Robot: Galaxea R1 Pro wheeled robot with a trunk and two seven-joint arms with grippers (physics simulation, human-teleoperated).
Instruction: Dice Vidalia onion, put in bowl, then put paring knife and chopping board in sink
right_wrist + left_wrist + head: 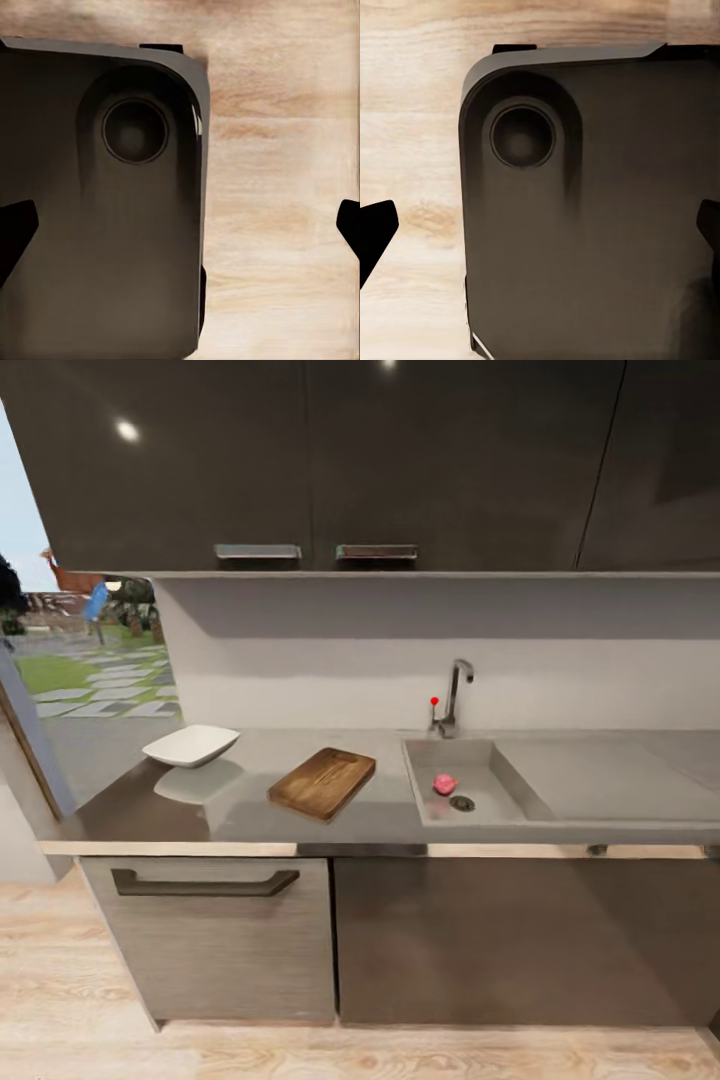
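In the head view the steel sink [430, 760] is set in the counter, right of centre. A small pinkish round onion [444, 784] lies in the sink beside the drain [462, 803]. On the dark grey countertop [250, 815], left of the sink, the brown chopping board [322, 782] lies at an angle. The white bowl [191, 744] stands further left. The paring knife is out of view. My left gripper [540, 232] and right gripper [180, 225] both hang open and hold nothing, above my dark base and the wood floor.
A chrome tap [455, 695] with a red knob [434, 701] stands behind the sink, and the flat drainboard [610, 775] runs to its right. Dark wall cupboards [300, 460] hang above the counter. Below it is a drawer with a handle [205, 883]. A window opens at the left.
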